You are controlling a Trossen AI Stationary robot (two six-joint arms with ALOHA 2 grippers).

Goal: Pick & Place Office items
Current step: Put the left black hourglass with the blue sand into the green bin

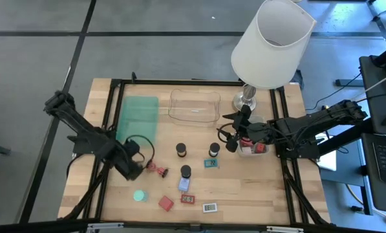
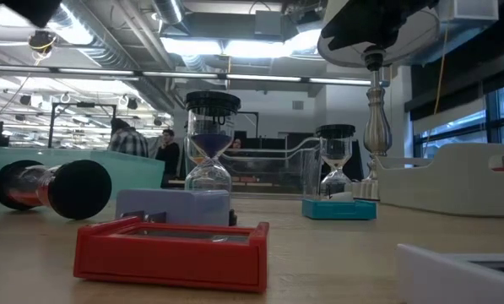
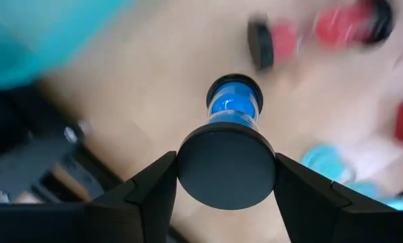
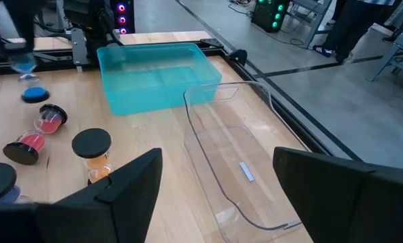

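Observation:
My left gripper is at the table's left, shut on a small hourglass with blue sand. My right gripper is open beside the lamp's foot. It looks out over the clear tray and touches nothing. Other hourglasses with black caps stand mid-table. A red one lies on its side. A blue block, a red block, a green disc and small flat labelled rectangles lie near the near edge. My left gripper pinches the blue hourglass by one black end cap, with one finger on each side of the cap's rim. The hourglass points away along the fingers, its other cap toward the table. Whether that cap touches the wood, I cannot tell.
The green tray and the clear tray sit along the far side. The big white-shaded lamp stands at the far right. A grey tray is by my right arm. People stand in the room behind.

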